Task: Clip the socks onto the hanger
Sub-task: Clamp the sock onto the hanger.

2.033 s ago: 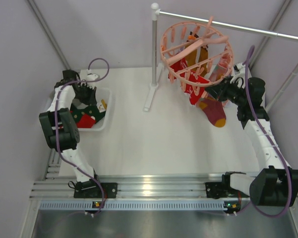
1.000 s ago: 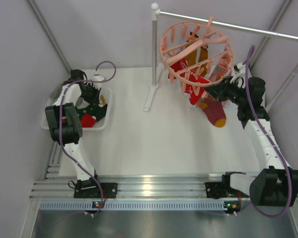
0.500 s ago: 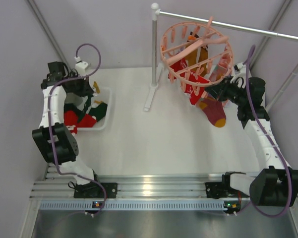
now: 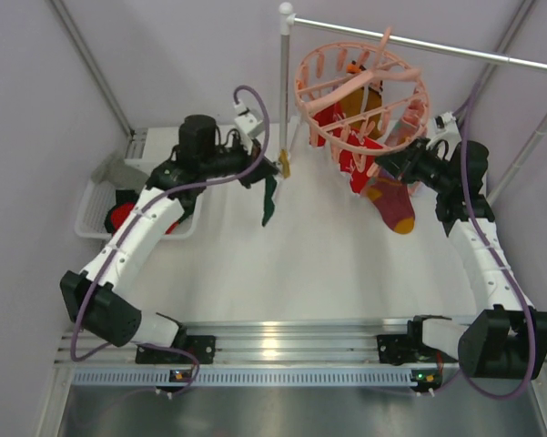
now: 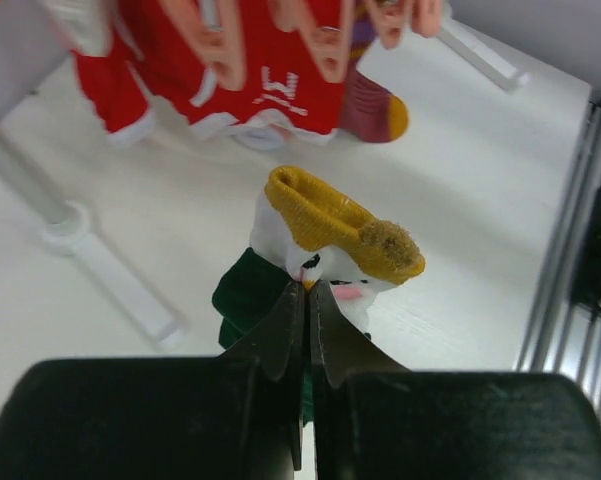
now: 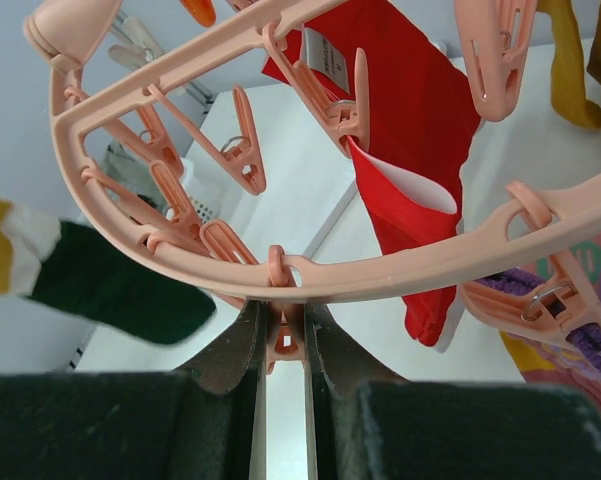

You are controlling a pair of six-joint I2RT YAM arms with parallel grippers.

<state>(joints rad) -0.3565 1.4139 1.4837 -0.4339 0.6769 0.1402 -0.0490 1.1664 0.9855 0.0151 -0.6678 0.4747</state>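
A white table is seen under both arms. At its far side a grey rail is carried on an upright pole. From that rail the round salmon-pink hanger is hung by its central hook, and its ring is tilted toward the camera above. A white mesh basket is set at the table's far left corner, and a red sock is seen lying in it.

Red socks with white marks are clipped under the near part of the ring. A mustard-and-maroon sock is hung just beside them on the right, with its toe pointed down. A mustard sock is clipped further back inside the ring.

A dark green sock with a mustard cuff and a white band is held in the air just in front of the pole, left of the hanger and apart from it. It is pinched near the cuff by the left gripper, whose jaws are pressed together on the fabric in the left wrist view.

The right gripper is placed at the ring's near right edge. In the right wrist view its jaws are clamped on a small tab under the ring's rim.
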